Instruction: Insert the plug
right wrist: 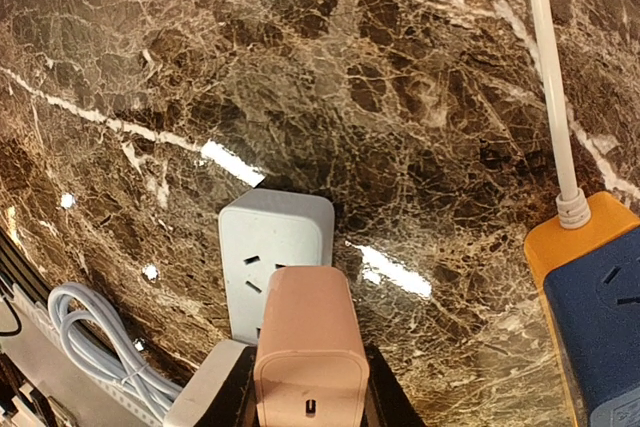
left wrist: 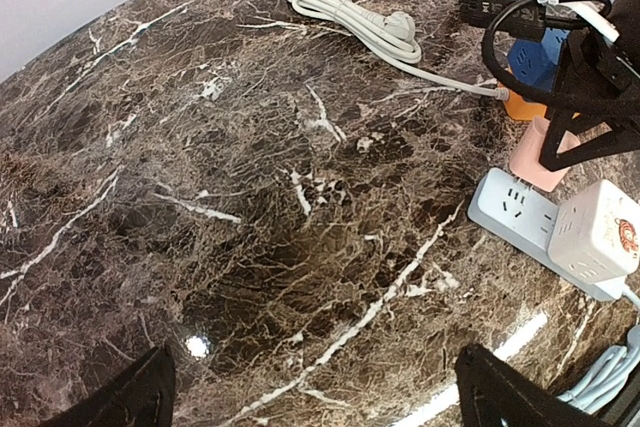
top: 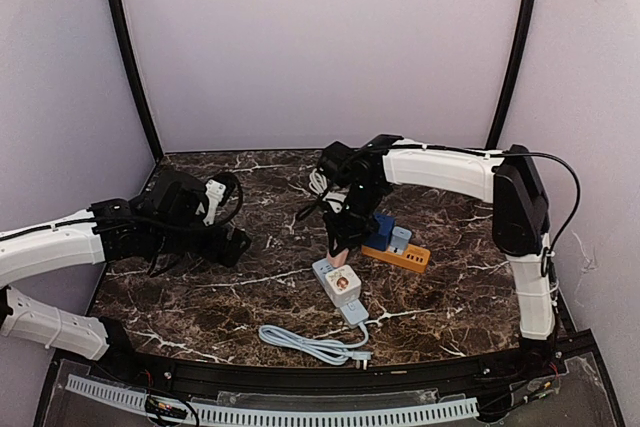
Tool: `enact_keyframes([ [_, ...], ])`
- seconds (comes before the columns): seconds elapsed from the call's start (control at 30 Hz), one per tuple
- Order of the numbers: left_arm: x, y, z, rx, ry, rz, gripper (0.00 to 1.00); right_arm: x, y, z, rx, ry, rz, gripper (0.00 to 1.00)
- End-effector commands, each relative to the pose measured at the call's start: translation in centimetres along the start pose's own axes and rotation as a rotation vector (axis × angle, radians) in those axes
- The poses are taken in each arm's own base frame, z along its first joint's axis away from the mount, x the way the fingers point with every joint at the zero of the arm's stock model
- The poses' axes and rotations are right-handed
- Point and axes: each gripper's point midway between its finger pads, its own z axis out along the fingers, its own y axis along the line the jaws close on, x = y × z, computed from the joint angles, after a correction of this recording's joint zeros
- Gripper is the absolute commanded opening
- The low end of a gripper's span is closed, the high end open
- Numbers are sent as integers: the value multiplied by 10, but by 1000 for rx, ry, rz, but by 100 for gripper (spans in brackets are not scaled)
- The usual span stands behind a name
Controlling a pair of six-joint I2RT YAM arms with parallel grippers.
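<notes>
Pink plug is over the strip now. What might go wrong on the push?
The pink plug in the right tool hides its pins, so they may miss the slots of the grey power strip. The strip lies unheld and might slide. The white cube adapter sits right beside the free socket; the plug could catch it.

Polished dark marble-patterned tabletop (left wrist: 250, 207) with glossy highlights; matt pink plastic plug (right wrist: 308, 347); smooth pale-grey plastic power strip (right wrist: 275, 232); smooth white plastic-sheathed cable (left wrist: 340, 12).
</notes>
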Motion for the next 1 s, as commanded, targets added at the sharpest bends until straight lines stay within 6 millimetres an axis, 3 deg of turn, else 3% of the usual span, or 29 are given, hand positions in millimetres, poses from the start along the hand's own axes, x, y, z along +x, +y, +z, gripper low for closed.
enact_keyframes([
  [0.0,1,5,0,-19,-14,-35,99,8,4,4,-5,31,-23,0],
  [0.63,2,2,8,-14,1,-62,97,-1,15,15,-47,8,-19,0],
  [0.97,4,1,8,-11,12,-64,96,-6,22,0,-73,-40,-32,0],
])
